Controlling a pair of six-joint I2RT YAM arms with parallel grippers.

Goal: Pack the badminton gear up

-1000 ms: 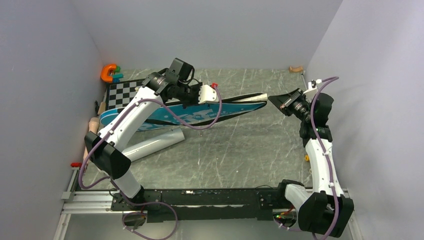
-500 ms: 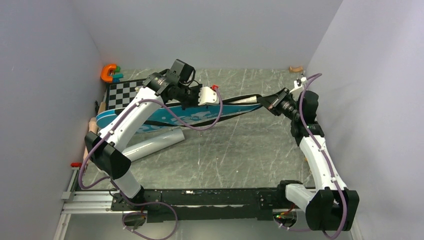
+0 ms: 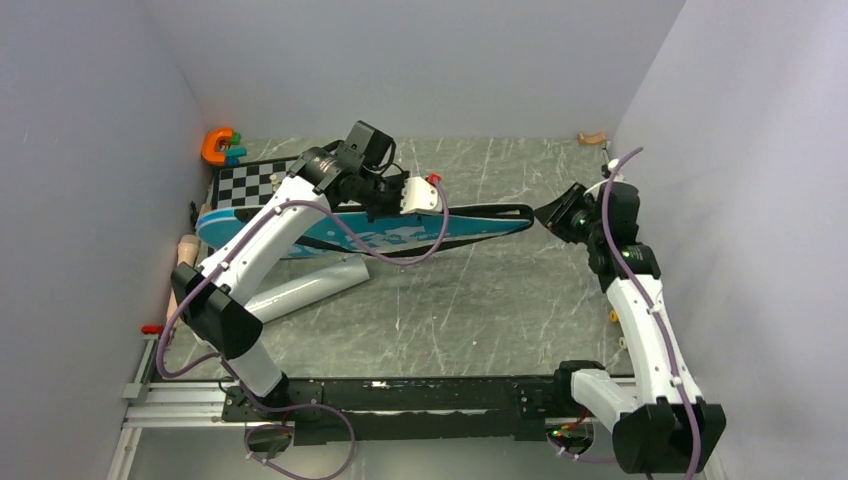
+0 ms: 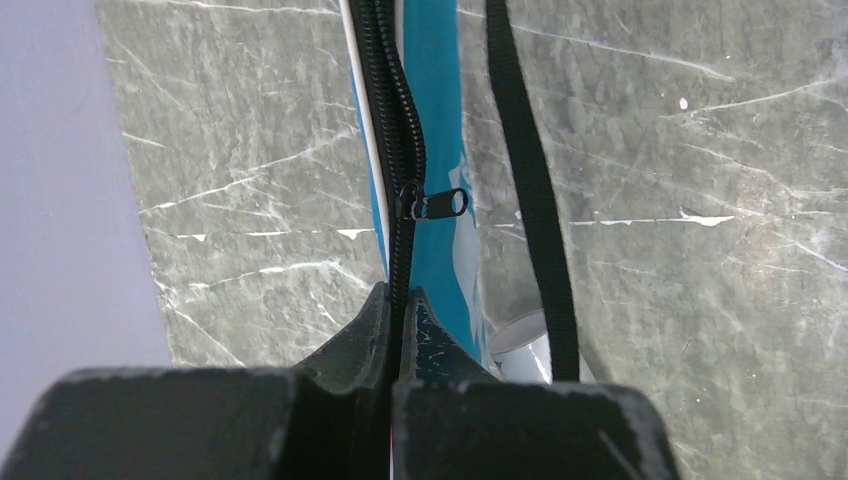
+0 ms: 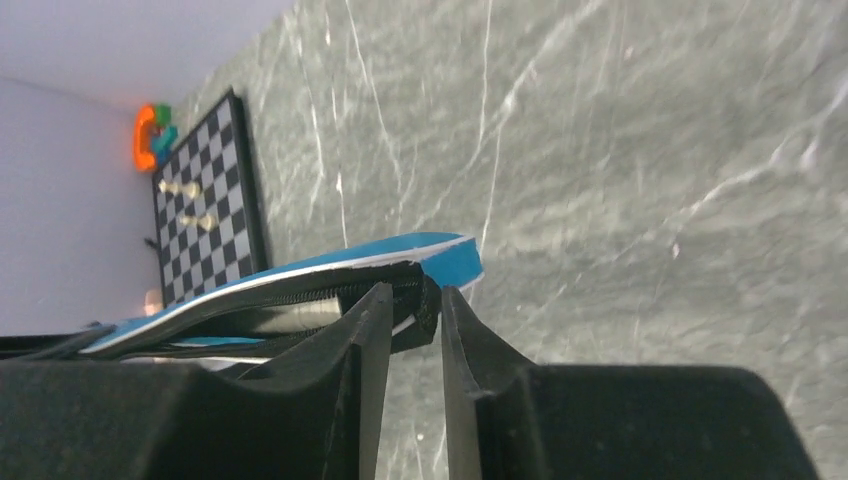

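The blue bag (image 3: pixel 400 228) lies across the middle of the worktop (image 3: pixel 480 300), its wide end at the left beside the chessboard (image 3: pixel 250 183) and its narrow tip pointing right. The left end effector (image 3: pixel 425 193) is clamped shut on the bag's zipped upper edge, just short of the zip pull (image 4: pixel 432 203). At the tip, the right end effector (image 5: pixel 415 296) has its jaws parted around the bag's black end trim and is not visibly pinching it.

With that loose hold on the right, the tip could slide free. The whole bag would then hang from the left's thin pinch on the zip, which may slip or let the bag twist. The black strap (image 4: pixel 530 180) runs close alongside the zip and could foul the slider or catch a finger. The pale-grey tube (image 3: pixel 300 287) rests outside the bag, at its near-left side, and risks being left unpacked if the zip is run shut now.

No rackets or shuttlecocks can be seen, and whether they are inside the bag cannot be told. The left arm covers the bag's middle from above, and which stretch of the zip is open is hard to make out. The small pale pieces on the chessboard are too small to identify. A white round end shows beside the strap in the left wrist view and is cut off by the fingers.
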